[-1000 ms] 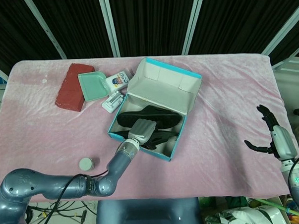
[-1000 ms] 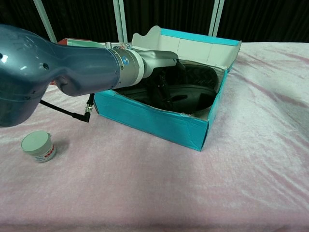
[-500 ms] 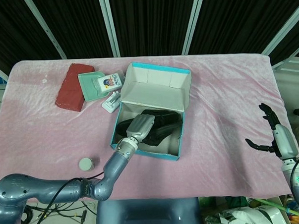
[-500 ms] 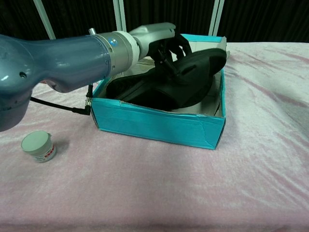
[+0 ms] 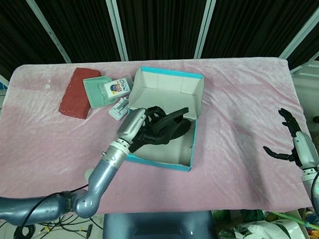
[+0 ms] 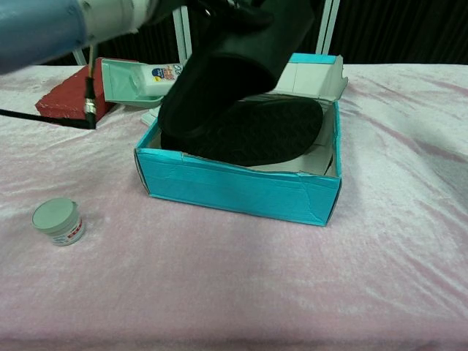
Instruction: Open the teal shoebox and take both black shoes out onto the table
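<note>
The left hand (image 5: 132,127) has lifted one black shoe (image 6: 227,73), fingers gripping it, above the teal shoebox (image 6: 241,186); right hand (image 5: 295,144) open.

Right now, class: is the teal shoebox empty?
No. One black shoe lies inside the teal shoebox; the left hand holds the other shoe above it.

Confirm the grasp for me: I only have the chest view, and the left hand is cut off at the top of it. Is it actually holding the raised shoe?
Observer: Yes. In the head view the left hand grips one end of the raised black shoe, holding it above the open teal shoebox.
Operator: And the right hand? I can't see it at all.
Observer: The right hand is over the table near its right edge, with its fingers spread. It holds nothing and is well away from the box.
</note>
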{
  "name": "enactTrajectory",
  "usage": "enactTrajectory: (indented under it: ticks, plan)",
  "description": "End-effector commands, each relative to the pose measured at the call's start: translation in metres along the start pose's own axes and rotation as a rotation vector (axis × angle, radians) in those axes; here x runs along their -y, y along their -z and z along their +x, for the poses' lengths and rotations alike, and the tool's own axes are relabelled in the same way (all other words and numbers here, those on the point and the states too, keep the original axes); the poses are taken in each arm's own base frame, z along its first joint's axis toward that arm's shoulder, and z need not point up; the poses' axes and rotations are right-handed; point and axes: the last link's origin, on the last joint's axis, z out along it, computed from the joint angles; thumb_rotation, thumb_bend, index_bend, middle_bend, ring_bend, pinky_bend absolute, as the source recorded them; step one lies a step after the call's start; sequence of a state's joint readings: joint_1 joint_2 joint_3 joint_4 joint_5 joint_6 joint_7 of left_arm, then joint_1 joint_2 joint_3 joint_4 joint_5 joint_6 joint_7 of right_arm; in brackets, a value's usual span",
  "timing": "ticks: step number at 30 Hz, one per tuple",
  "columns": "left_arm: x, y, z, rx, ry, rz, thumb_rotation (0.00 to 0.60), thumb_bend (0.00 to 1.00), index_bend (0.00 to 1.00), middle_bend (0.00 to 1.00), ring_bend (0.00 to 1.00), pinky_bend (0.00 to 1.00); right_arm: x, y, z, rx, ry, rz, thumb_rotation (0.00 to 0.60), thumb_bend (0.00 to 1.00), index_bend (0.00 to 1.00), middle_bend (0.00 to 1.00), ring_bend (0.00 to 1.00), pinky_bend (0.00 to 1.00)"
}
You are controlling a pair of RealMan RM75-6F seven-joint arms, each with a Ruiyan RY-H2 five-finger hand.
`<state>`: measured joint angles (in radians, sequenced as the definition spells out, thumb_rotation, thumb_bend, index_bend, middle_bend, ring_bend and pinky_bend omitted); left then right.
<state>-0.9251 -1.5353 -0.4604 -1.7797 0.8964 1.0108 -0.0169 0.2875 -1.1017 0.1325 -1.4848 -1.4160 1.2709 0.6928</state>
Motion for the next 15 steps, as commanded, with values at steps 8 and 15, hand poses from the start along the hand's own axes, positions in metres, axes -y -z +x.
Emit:
enactTrajectory:
  ticks: [8,15]
  plan:
    - [0.017,0.065,0.086,-0.082,-0.320,0.050,0.600,0.30,0.43,0.55,0.49,0.61,0.002,-0.004,-0.001,0.001,-0.004,0.013,0.600,0.13,0.00,0.00,0.00,0.16]
    - [0.086,0.095,0.108,-0.029,-0.708,0.370,0.600,0.28,0.43,0.55,0.49,0.59,0.001,-0.006,-0.005,0.010,-0.006,0.015,0.600,0.13,0.00,0.00,0.00,0.16]
